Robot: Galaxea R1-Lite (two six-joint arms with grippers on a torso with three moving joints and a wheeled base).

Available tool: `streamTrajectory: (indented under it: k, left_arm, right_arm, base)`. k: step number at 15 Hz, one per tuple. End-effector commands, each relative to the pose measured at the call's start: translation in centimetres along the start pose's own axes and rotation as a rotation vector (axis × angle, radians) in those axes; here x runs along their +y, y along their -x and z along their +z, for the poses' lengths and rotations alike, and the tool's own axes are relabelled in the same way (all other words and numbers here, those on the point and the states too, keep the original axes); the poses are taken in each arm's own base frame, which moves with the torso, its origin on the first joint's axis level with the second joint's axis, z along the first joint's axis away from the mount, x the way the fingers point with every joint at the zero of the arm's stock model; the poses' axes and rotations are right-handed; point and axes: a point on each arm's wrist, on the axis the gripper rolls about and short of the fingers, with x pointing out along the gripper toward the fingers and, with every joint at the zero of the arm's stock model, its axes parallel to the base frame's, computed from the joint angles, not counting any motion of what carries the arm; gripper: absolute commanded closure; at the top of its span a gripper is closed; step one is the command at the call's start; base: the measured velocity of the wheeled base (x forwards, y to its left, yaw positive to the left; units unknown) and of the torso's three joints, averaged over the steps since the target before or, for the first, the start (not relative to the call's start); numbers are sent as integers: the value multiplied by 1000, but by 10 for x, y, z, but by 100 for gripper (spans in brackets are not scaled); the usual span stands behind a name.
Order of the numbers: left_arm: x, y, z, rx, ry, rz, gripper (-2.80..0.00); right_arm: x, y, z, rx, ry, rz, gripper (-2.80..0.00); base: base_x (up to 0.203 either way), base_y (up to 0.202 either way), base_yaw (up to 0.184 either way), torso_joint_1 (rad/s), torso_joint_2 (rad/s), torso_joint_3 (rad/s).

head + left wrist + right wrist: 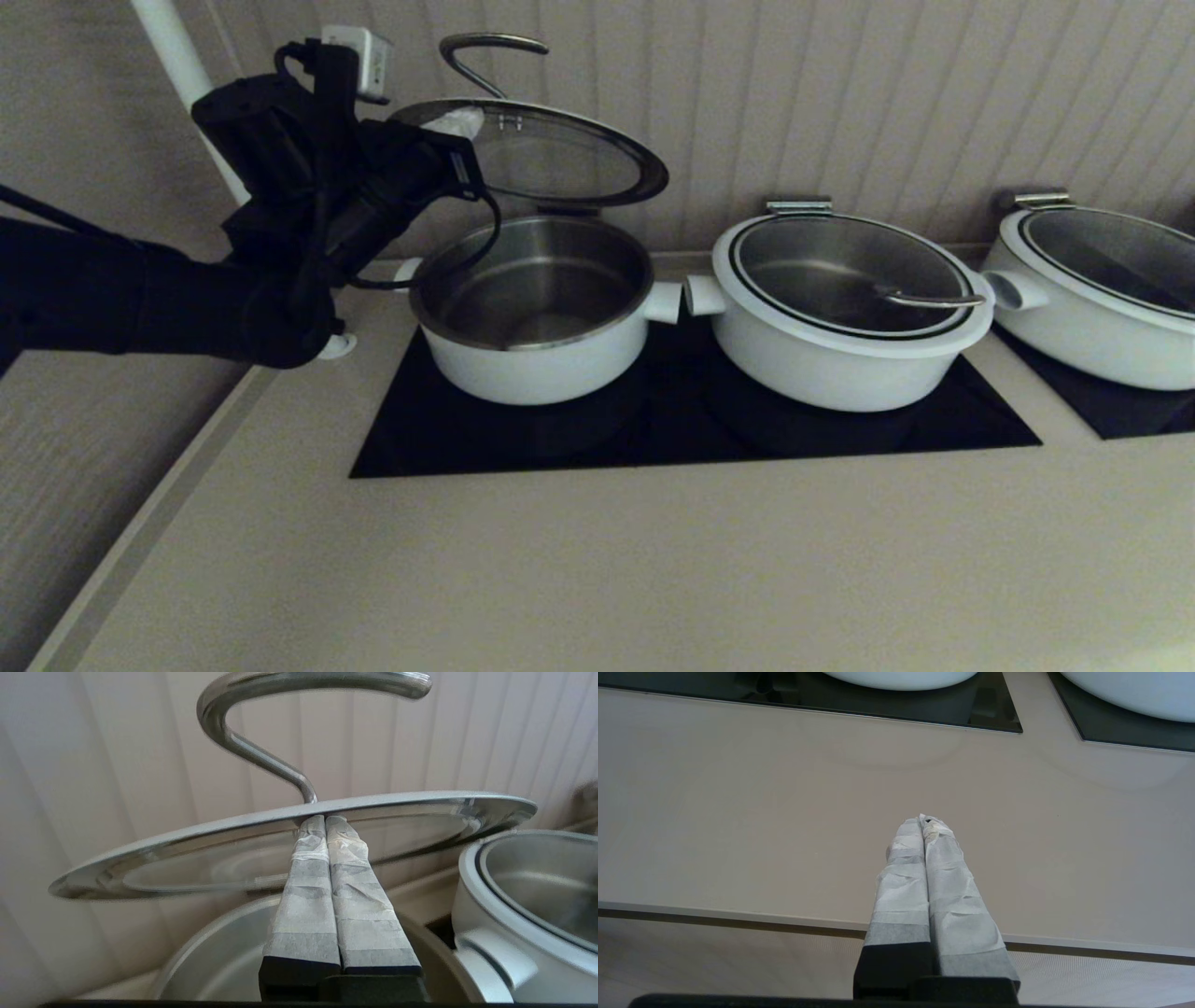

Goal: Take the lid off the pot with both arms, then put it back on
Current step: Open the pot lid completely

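Observation:
The lid (560, 159) is raised and tilted above the open pot (532, 364), its near-left side high and its far edge low by the pot's back rim. Its steel handle (485, 51) arches above it. My left gripper (462, 121) is shut, with its taped tips pressed up against the underside of the lid's rim; it holds nothing between the fingers. In the left wrist view the left gripper (325, 820) touches the lid (420, 812) just below the handle's foot (261, 756), over the pot (210, 961). My right gripper (923, 821) is shut and empty, low over the counter's front edge.
A wider white pot (840, 364) with its lid on stands right next to the open pot, handles almost touching. A third pot (1092, 327) stands at the far right. Both nearer pots stand on a black cooktop (653, 439). A ribbed wall rises close behind.

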Motion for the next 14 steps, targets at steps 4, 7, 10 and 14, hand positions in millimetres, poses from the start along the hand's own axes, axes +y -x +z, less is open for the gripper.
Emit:
streamTrajectory:
  k: [4,7,10,14]
  left_arm:
    - [2,-14,5,-53,-6,-1,0]
    - [3,-20,7,-75,-9,-1,0]
    - [3,-25,10,-99,-12,0,0]
    - [4,-30,10,-113,-15,0,0]
  right_arm:
    - [0,0,0,2,1,1,0]
    - [0,0,0,1,1,1,0]
    - [0,0,0,2,0,1,0]
    - [0,0,0,2,0,1,0]
  base:
    - [0,0,0,0,0,0]
    - [0,0,0,0,0,0]
    - [0,0,0,0,0,0]
    - [0,0,0,0,0,0]
